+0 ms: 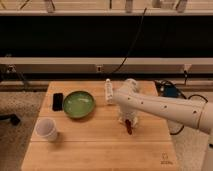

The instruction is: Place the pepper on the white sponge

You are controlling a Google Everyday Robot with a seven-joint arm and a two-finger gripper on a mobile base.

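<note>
**Pepper hangs below the gripper at mid-table**

The gripper (127,120) sits low over the wooden table (100,145), right of centre. The dark-red pepper (129,127) points down from it; whether the fingers actually pinch it I cannot tell. A whitish pad, seemingly the white sponge (121,118), shows just beneath the gripper. The green bowl (78,104), black phone (58,101) and white cup (46,129) crowd the left. Bare wood runs along the front edge.
</note>
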